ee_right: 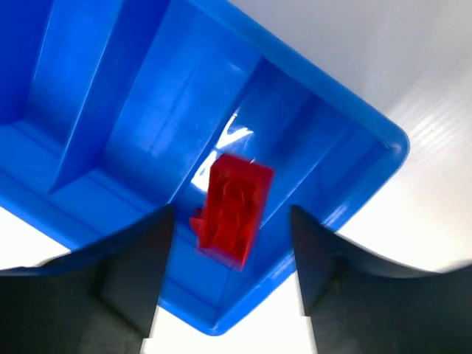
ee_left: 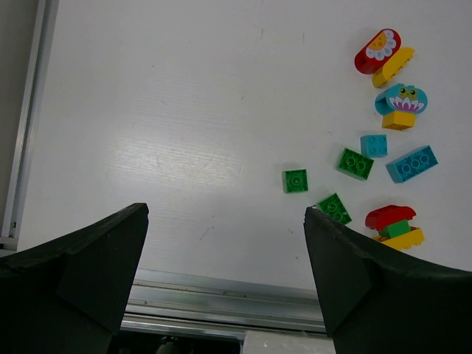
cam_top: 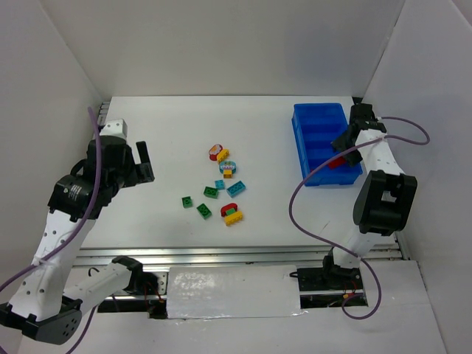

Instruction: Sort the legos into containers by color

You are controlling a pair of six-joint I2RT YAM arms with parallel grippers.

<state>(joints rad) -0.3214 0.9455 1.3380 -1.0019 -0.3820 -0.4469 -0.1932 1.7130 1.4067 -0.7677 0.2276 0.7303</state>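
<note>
Over the bin's (ee_right: 383,140) near end compartment, the red brick (ee_right: 234,210) shows tilted and blurred between the fingers of our right gripper (ee_right: 230,221). The fingers stand apart with a gap on each side, so we judge it released, though we cannot tell whether it has landed. It could bounce out or catch on a divider. If we go lower, a finger could strike the wall and shove the bin. Our left gripper (ee_left: 226,212) hangs spread wide and empty over the table (cam_top: 169,125), left of the loose bricks (cam_top: 210,192). The stack (ee_left: 394,227) of red, green and yellow there is a trap: lifted whole, it puts three colours in one compartment.
</note>
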